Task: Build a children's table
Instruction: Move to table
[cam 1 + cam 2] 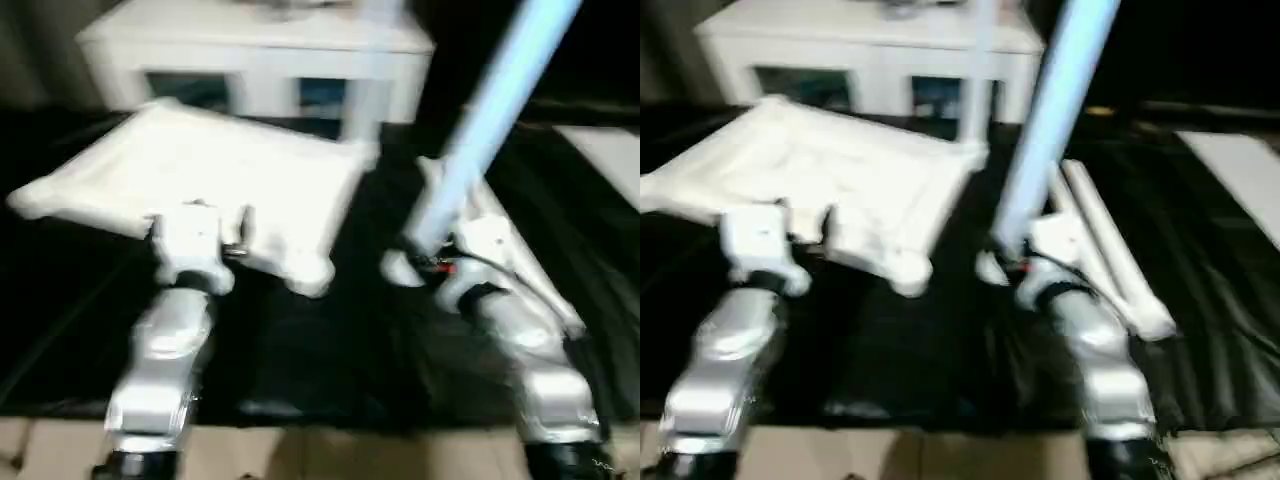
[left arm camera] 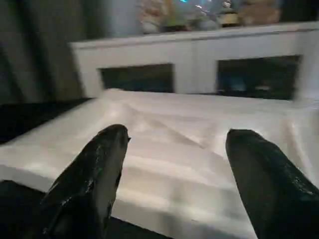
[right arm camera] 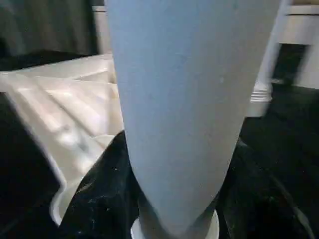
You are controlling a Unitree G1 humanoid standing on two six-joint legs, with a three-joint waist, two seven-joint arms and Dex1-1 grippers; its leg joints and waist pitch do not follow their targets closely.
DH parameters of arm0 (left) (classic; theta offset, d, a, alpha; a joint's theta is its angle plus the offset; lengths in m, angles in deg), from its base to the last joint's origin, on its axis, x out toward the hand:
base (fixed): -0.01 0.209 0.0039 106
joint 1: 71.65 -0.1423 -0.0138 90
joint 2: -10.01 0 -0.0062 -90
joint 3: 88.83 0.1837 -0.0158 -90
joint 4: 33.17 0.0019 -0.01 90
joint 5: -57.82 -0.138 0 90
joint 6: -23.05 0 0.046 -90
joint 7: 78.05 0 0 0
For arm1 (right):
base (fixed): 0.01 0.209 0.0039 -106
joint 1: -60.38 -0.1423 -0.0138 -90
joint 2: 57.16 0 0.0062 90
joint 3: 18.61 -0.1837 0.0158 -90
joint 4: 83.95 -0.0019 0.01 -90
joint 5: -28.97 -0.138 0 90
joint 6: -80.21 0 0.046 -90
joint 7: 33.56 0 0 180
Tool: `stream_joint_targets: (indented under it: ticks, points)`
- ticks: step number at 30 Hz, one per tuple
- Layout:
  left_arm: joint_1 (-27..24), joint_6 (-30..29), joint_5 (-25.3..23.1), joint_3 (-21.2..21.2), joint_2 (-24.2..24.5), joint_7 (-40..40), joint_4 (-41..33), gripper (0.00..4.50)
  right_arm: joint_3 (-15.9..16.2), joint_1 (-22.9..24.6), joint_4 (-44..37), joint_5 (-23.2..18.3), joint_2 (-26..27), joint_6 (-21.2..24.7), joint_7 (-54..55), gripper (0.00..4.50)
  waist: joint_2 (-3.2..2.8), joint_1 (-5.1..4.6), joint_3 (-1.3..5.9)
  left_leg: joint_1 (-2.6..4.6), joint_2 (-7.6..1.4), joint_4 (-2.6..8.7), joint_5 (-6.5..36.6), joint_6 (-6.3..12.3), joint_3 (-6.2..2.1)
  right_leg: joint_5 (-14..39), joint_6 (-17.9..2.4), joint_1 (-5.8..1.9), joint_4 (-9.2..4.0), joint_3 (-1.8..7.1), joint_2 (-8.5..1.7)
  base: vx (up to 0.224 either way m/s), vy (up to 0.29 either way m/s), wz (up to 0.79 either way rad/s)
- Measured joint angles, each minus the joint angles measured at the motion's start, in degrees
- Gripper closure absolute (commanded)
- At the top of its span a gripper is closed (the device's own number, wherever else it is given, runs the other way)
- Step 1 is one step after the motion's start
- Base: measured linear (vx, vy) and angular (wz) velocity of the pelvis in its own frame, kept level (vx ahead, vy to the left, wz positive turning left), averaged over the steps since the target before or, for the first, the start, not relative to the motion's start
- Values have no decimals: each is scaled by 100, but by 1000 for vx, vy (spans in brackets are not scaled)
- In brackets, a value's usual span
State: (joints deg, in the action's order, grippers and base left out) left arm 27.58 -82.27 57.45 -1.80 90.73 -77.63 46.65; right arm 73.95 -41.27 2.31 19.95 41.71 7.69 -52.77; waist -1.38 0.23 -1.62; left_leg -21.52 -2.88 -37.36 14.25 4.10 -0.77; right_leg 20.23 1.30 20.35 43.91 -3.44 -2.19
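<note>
Here black-draped work table (image 1: 300,350), white cabinet (image 1: 260,50) behind; left gripper (image 2: 174,174) spread, right gripper (image 3: 172,199) pinching leg (image 1: 490,120).

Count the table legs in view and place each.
4, probably. One leg slants up from the right gripper. One stands upright at the tabletop's far corner. Two seem to lie side by side on the black cloth by the right arm, though blur makes that pair uncertain.

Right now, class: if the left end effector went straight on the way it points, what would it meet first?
Most likely the white cabinet: the tabletop lies lower than the open fingers of the left end effector, though depth is hard to judge.
</note>
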Motion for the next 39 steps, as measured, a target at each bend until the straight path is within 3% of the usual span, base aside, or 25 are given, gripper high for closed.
stream_joint_targets:
  ticks: [1, 2, 4, 5, 6, 7, 9, 10, 11, 13, 14, 16, 17, 19, 20, 21, 23, 24, 25, 26, 27, 30, 32, 35, 39]
  points:
    - [-1, 1, -2, 1, -9, -4, 1, 95, -33, -4, 0, -20, -14, 0, 9, 264, 52, 15, -15, 64, 37, 3, 18, -110, 96, -39, 53, 150, -50, 122, -20, 59, -86, 32]
    - [14, 9, -1, 24, -5, -12, 0, 95, -112, 15, 1, -53, -19, 2, 34, 264, 174, 38, -71, 187, 57, -3, 50, -263, 299, -413, -73, 179, -255, 276, -101, 59, -86, 32]
    - [-4, 11, 8, 206, -113, -24, 32, 95, -298, 97, 62, -50, -110, 8, 110, 264, 208, 215, -127, 284, -80, -159, 209, -20, 515, -358, -145, 42, -332, 359, -77, 52, -117, 21]
    - [1, 14, 12, 306, -123, -28, 30, 95, -373, 95, 69, -36, -165, 8, 143, 264, 186, 279, -134, 239, -103, -430, 225, 7, 516, -372, -157, -55, -418, 376, -72, 59, -99, 12]
    - [3, 15, 12, 322, -122, -28, 29, 95, -432, 95, 64, -32, -171, 8, 153, 264, 193, 293, -137, 241, -105, -506, 207, -23, 518, -373, -158, -121, -471, 404, -67, 73, -48, -5]
    - [19, 19, 12, 322, -116, -30, 27, 95, -464, 93, 48, -31, -174, 6, 166, 264, 178, 298, -132, 238, -115, -471, 188, -54, 512, -373, -158, -178, -518, 408, -65, 63, -6, 9]
    - [24, 31, 14, 314, -115, -74, 27, 95, -454, 92, 37, -20, -167, 6, 192, 264, 8, 313, -123, 238, -283, -87, 184, -60, 519, -376, -164, -324, -655, 313, 63, 69, 23, 9]
    - [29, 36, 15, 315, -103, -97, 26, 95, -451, 92, 37, -14, -166, 7, 203, 264, -124, 317, -101, 250, -385, 21, 16, -311, 523, -375, -163, -373, -695, 241, 118, 103, 129, 0]
    - [28, 45, 15, 274, -65, -123, 31, 95, -430, 94, 36, -16, -112, 8, 223, 264, -122, 275, -106, 250, -444, 28, -11, -592, 520, -372, -161, -392, -725, 202, 114, 103, 129, 0]
    - [23, 44, 22, 202, -46, -141, 74, 95, -299, 66, 34, -16, -60, 15, 219, 264, -107, 174, -108, 263, -423, 61, 31, -571, 516, -287, -440, -336, -702, 107, 55, 138, 120, 10]
    - [24, 45, 24, 148, -17, -146, 110, 95, -254, 51, 24, -27, -51, 15, 210, 264, -101, 83, -102, 277, -375, 61, 61, -507, 508, -258, -485, -233, -486, 73, 0, 139, 105, 12]
    - [30, 52, 24, 156, 20, -156, 113, 95, -288, 59, 5, -40, -101, 16, 215, 264, -71, -41, -83, 317, -300, 67, 114, -439, 516, -293, -294, -15, -229, 70, -93, 114, 63, 1]
    - [35, 57, 30, 171, 9, -164, 114, 95, -342, 58, -2, -56, -110, 36, 226, 264, -5, -112, -62, 345, -222, 76, 146, -433, 545, -367, -171, 132, -309, 102, -166, 109, 38, -2]
    - [38, 62, 48, 182, -5, -181, 131, 95, -424, 76, -24, -90, -95, 71, 246, 264, 190, -136, -72, 509, -212, 84, 243, -521, 922, -634, -80, 220, -495, 210, -299, 112, -25, -28]
    - [40, 59, 53, 229, -92, -190, 173, 95, -515, 147, -21, -122, -152, 97, 258, 264, 214, -46, -97, 566, -266, -18, 368, -424, 1049, -584, -102, 132, -525, 408, -153, 118, -41, -34]
    - [71, 61, 63, 381, -136, -223, 176, 95, -589, 175, -16, -131, -199, 114, 266, 264, 156, 42, -95, 559, -276, -211, 456, -284, 966, -588, -123, 59, -580, 566, -9, 134, -49, -44]
    - [139, 66, 65, 506, -179, -264, 172, 95, -750, 197, -29, -140, -259, 119, 306, 264, 117, 74, -88, 232, -231, -634, 434, -295, 659, -591, -133, -72, -702, 534, 22, 127, -13, -26]
    - [160, 73, 65, 490, -148, -265, 165, 95, -750, 196, -64, -146, -247, 114, 310, 264, 58, 80, -68, 93, -281, -519, 381, -371, 580, -584, -139, -114, -741, 501, 69, 100, 16, -1]
    - [163, 78, 72, 468, -135, -278, 162, 95, -726, 195, -84, -156, -245, 108, 309, 264, -31, 84, -57, 6, -385, -222, 327, -380, 555, -572, -136, -165, -780, 401, 129, 98, 42, 0]
    - [131, 108, 108, 403, -116, -331, 153, 95, -690, 191, -99, -167, -227, 105, 305, 264, -166, 108, -58, 2, -542, -51, -85, -574, 520, -523, -114, -226, -777, 261, 189, 98, 42, 0]
    - [55, 114, 171, 354, -47, -406, 152, 95, -624, 191, -100, -184, -154, 107, 300, 264, -175, 74, -70, 49, -558, -73, -72, -608, 514, -488, -119, -238, -785, 216, 155, 96, 108, -9]
    - [-23, 75, 331, 343, 269, -896, 129, 95, -455, 139, -172, -276, -105, 107, 152, 264, -84, -21, -50, 49, -423, -59, -15, -514, 519, -359, -358, -132, -563, 108, -56, 108, 89, 5]
    - [-76, 87, 613, 501, 537, -1579, 5, 76, -478, 123, -203, -396, -325, 115, -66, 264, -20, 32, -6, -61, -365, -118, -18, -501, 572, -376, 55, -51, -538, 169, -145, 81, 29, 2]
    - [-86, 169, 879, 933, 1267, -2815, 42, 76, -549, 107, -213, -596, -754, 259, -624, 264, -1, 169, -2, -202, -368, -105, -72, -581, 586, -400, 101, 114, -480, 209, -120, 0, 0, 0]
    - [81, 305, 847, 987, 1850, -3669, 435, 38, -517, 103, -224, -835, -984, 376, -1231, 264, -15, 214, -31, -131, -409, -20, -100, -625, 615, -444, 20, 58, -549, 180, -119, -43, -14, 1]
